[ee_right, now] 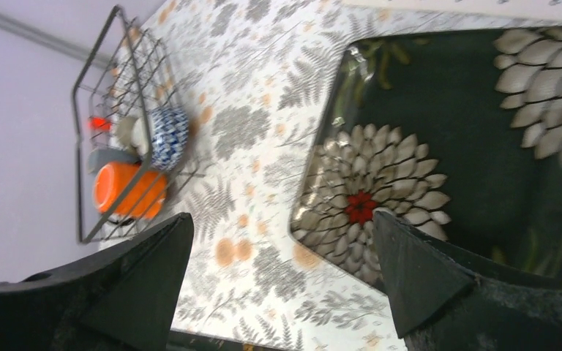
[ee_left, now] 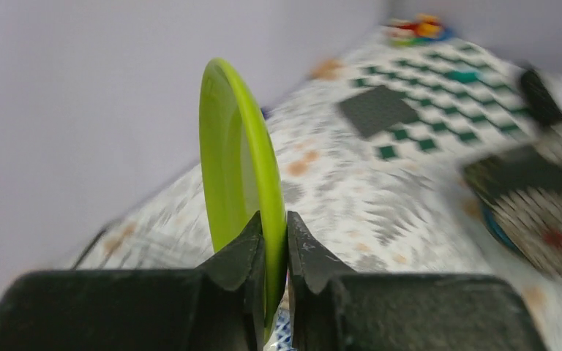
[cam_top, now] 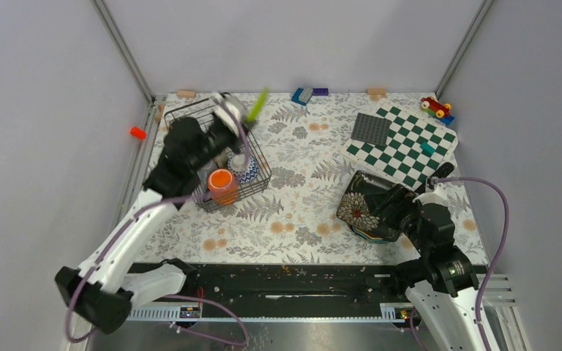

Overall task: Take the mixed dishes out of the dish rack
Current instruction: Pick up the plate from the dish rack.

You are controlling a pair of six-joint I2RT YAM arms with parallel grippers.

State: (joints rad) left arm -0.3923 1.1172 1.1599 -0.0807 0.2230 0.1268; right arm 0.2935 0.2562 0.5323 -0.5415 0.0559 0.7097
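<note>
Covering the worktop (cam_top: 300, 219) is a pale cloth printed with grey ferns and orange blossoms. Plain grey walls close it in on three sides, with metal posts in the far corners.

At far left stands the rack (cam_top: 260, 183), a dark wire basket. It holds an orange mug (cam_top: 222, 184) at its near corner, and a patterned bowl (cam_top: 248, 171) in blue and white sits just beside the mug. Above the rack's far right corner, the left fingers (ee_left: 238, 263) are clenched on the rim of a lime plate (ee_left: 223, 146). The plate is glossy and round, and is held upright on edge in the air.

Small blocks (cam_top: 306, 94) lie along the far edge. Right of centre, a grey studded square (cam_top: 371, 129) lies on a green-and-white chequered board (cam_top: 410, 150), with a toy car (cam_top: 435, 107) beyond it. Near the front right, a black floral plate (cam_top: 362, 208) lies flat. It is square and shiny, with a white petalled bloom and a red centre. The right fingers (ee_right: 139, 278) are spread wide above it, grasping nothing.
</note>
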